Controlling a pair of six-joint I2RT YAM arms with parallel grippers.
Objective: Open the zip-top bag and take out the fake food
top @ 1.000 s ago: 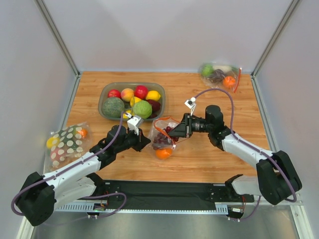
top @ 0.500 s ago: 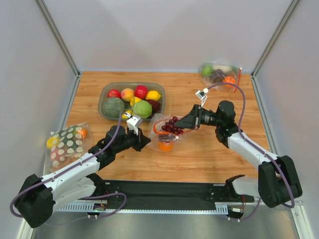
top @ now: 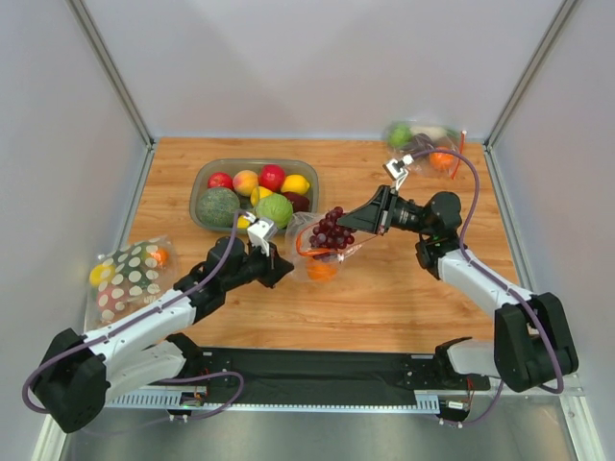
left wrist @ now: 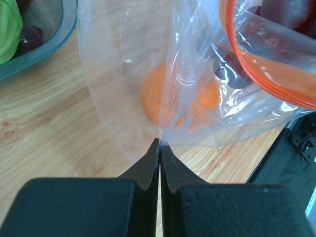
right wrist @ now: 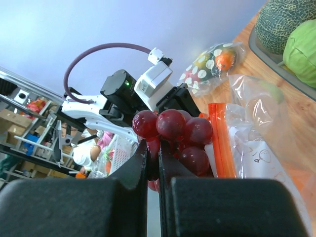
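Note:
The clear zip-top bag (top: 315, 257) with its orange-red zip strip (right wrist: 222, 143) lies mid-table, mouth facing right. My left gripper (top: 275, 266) is shut on the bag's plastic at its closed end (left wrist: 161, 140). A small orange (top: 322, 272) lies inside the bag, also seen through the plastic in the left wrist view (left wrist: 165, 98). My right gripper (top: 353, 232) is shut on the dark purple grape bunch (top: 331, 229) and holds it at the bag's mouth, above the table; the grapes (right wrist: 175, 129) sit at my fingertips (right wrist: 153, 147). A light green cabbage lies in the bowl.
A grey-green bowl (top: 204, 175) at back left holds apples, lemons and a dark green squash (top: 218, 206). A second clear bag (top: 423, 144) with fruit lies at the back right corner. A white polka-dot bag (top: 125, 274) lies at the left edge.
My right gripper has moved up and to the right, drawing the grape bunch from inside the bag to its mouth. The bag has stretched; the left gripper has held its grip.

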